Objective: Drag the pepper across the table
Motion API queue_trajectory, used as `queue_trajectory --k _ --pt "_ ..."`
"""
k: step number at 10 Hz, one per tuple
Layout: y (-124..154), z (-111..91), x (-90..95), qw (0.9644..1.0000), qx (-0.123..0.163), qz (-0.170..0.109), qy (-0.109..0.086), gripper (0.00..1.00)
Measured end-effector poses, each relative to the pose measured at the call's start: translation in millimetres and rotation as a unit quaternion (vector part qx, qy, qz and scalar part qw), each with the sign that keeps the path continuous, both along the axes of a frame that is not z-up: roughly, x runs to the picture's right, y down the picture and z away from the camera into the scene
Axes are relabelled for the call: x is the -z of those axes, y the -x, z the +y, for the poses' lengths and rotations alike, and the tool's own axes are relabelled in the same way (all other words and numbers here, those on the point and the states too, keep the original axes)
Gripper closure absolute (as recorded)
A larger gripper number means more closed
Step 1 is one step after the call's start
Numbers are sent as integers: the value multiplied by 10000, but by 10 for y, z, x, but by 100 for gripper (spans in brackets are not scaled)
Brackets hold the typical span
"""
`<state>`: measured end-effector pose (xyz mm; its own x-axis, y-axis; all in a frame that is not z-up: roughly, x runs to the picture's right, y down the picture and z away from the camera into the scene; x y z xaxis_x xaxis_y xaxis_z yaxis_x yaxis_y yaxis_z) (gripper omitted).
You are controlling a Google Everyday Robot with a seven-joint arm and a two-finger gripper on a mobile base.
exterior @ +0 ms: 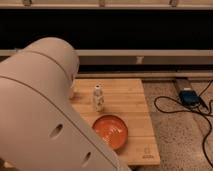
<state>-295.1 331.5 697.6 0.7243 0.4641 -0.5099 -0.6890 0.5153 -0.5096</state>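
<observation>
Large off-white rounded robot arm shell [40, 110] fills the left half of the frame and covers the left part of the light wooden slatted surface [127, 97]. The gripper is out of view beyond that arm, jaws pressed together. Small dark red pepper: cannot tell where it lies. Small white bottle [98, 97] stands upright at centre frame. Round orange bowl [110, 131] sits just below it, lower centre. Blue box with black cables [189, 96] lies on the speckled floor, right edge.
</observation>
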Motion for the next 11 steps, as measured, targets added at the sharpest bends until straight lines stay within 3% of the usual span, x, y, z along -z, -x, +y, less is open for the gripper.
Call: queue_trajectory --k 3,11 --pt "-203 -88 -99 9999 125 -37 -70 100" --pt "-457 -311 -176 9937 511 -976 -199 100"
